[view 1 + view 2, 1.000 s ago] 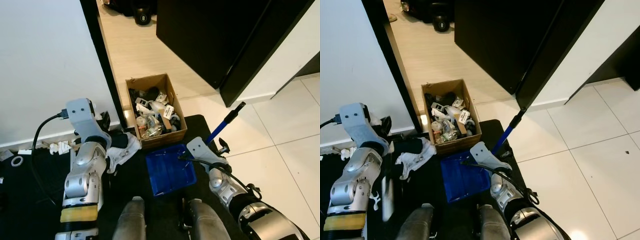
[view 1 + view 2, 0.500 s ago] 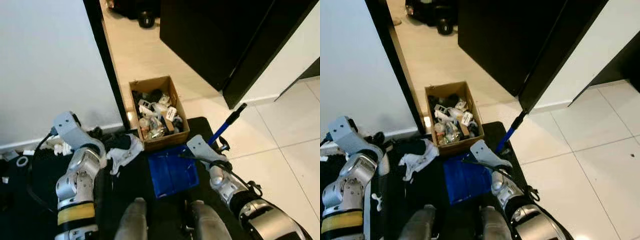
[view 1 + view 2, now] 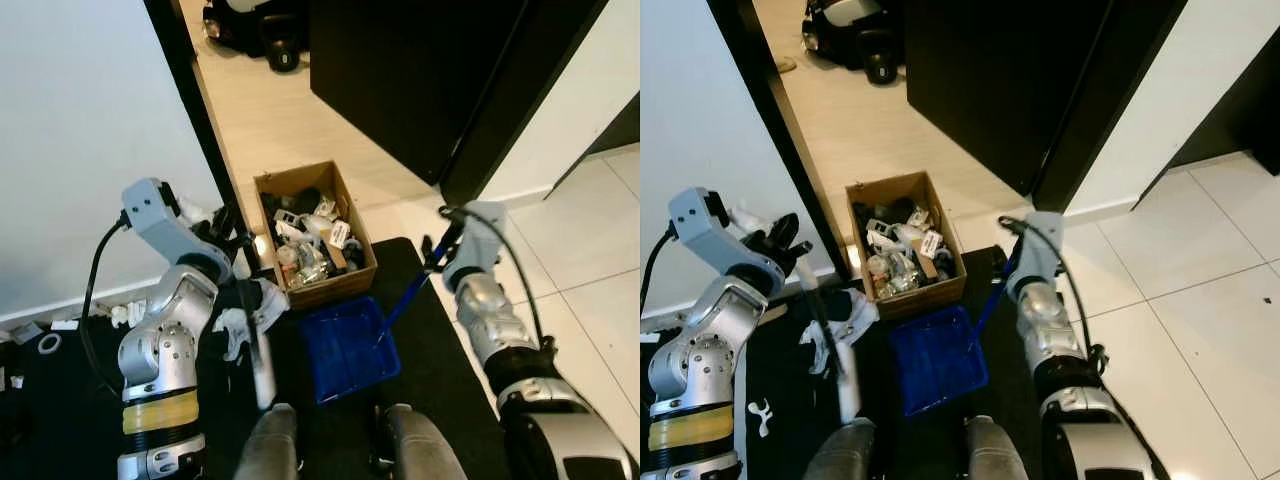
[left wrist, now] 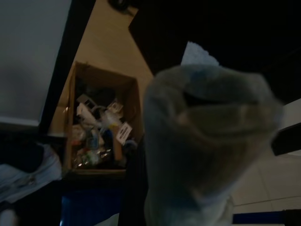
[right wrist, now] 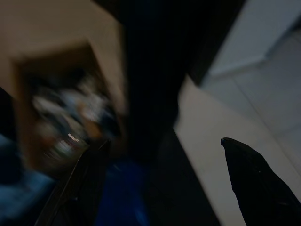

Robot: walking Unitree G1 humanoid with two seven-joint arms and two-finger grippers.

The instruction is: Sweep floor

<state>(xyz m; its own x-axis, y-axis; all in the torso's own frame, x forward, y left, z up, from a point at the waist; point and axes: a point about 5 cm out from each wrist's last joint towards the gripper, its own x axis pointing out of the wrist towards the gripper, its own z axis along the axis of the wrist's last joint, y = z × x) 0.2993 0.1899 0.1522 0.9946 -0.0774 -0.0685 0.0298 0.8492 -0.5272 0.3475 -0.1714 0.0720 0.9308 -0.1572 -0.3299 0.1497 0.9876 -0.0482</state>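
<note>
The right gripper [image 3: 441, 243] is open around the blue handle [image 3: 405, 291] of the blue plastic dustpan [image 3: 347, 346], which lies on the black floor mat [image 3: 430, 340] just before the open cardboard box full of small items [image 3: 312, 236]. The left gripper [image 3: 232, 232] is closed around a pale brush [image 3: 262, 340] that hangs down beside the white cloth [image 3: 240, 318].

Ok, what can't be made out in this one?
- Right wrist view: motion blur smears the cardboard box; its contents are unreadable there.
- Left wrist view: a pale, out-of-focus lump near the lens hides the floor behind it; what it is cannot be told.
- Left eye view: the right gripper meets the blue handle, but the wrist hides how its fingers stand.
</note>
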